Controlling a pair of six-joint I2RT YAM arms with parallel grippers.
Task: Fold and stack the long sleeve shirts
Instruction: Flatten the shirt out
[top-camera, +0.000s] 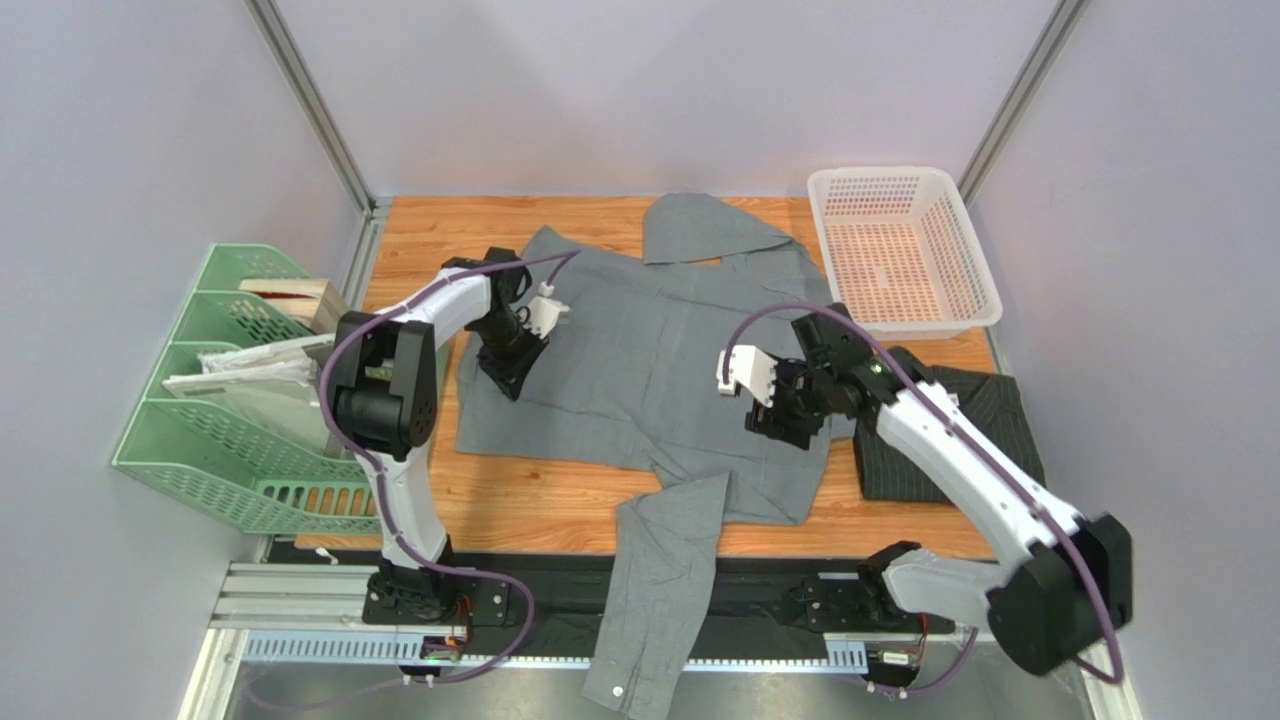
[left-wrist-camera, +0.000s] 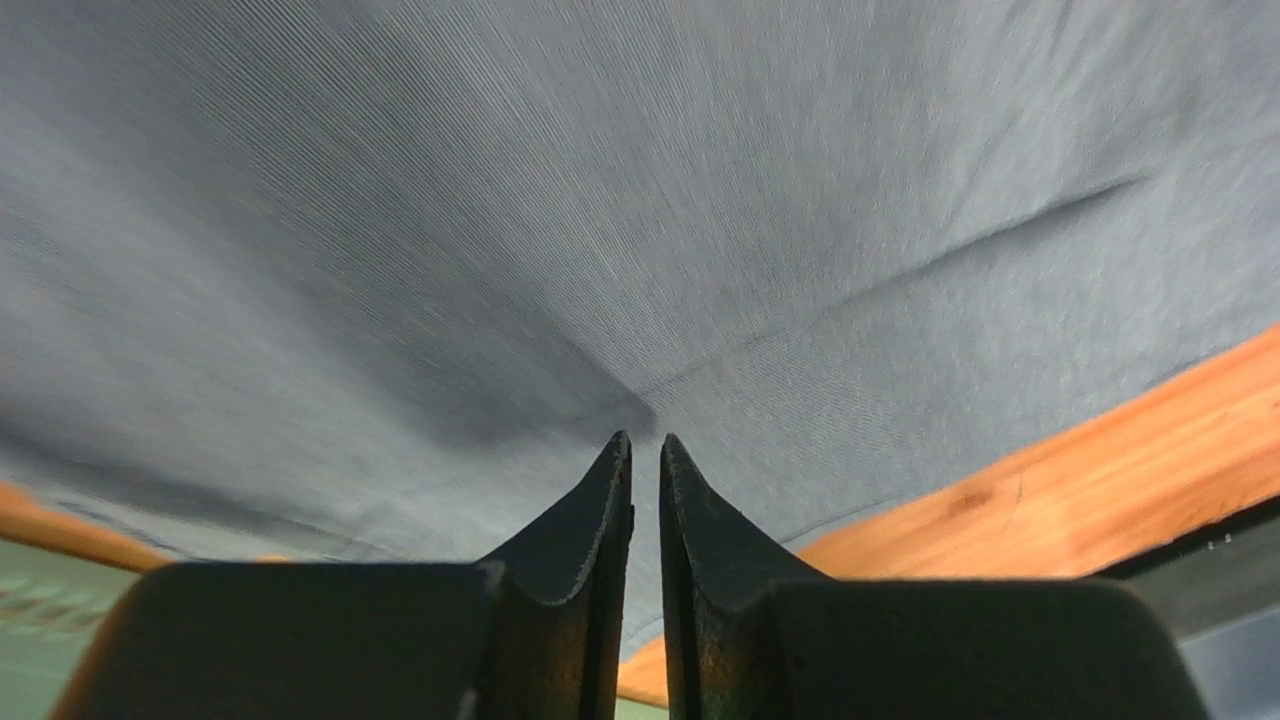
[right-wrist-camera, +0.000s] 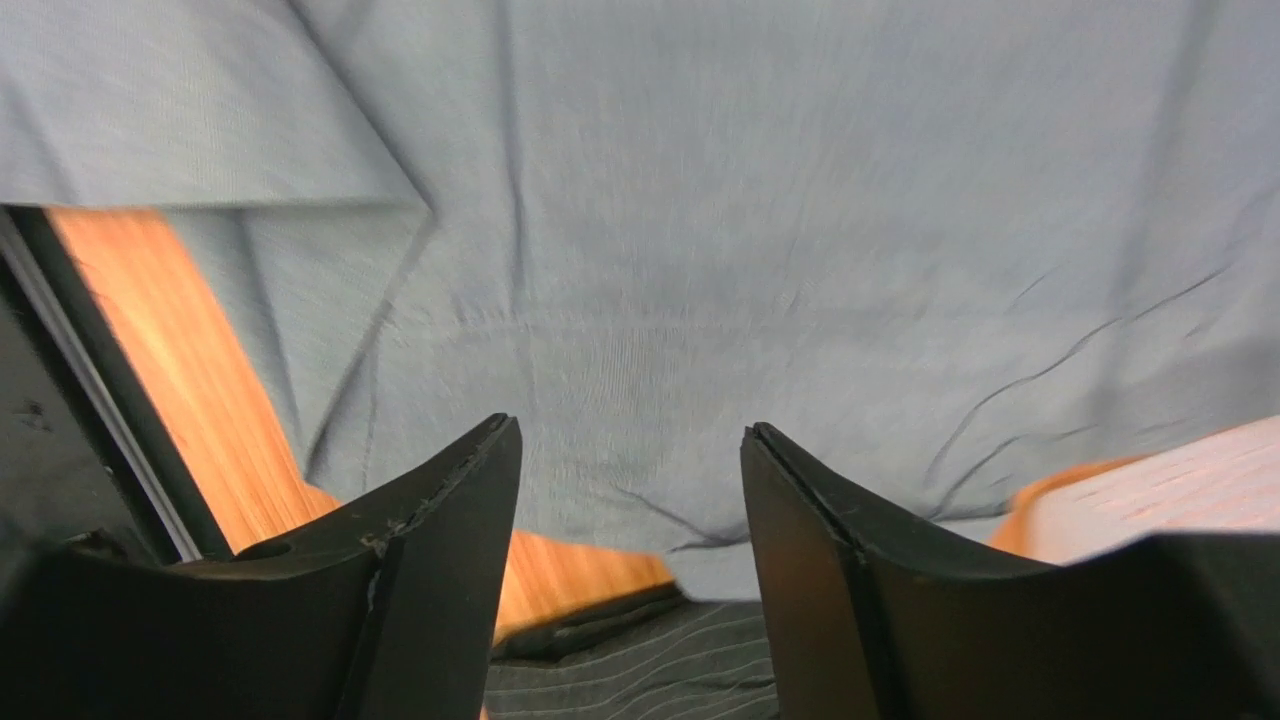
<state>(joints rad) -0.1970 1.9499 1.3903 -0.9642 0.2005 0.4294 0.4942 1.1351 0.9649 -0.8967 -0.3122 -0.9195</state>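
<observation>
The spread shirt lies in the middle of the table, one sleeve over the near edge. The folded shirt lies at its right, before the basket. A file rack stands left.

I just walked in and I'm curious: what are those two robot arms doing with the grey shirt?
They are folding shirts. A plain mid-grey button-up shirt lies spread on the wooden table. The left gripper has its jaws nearly together and is just above the shirt's cloth; the right gripper is open above its other side. A dark pinstriped shirt lies folded at the right.
</observation>
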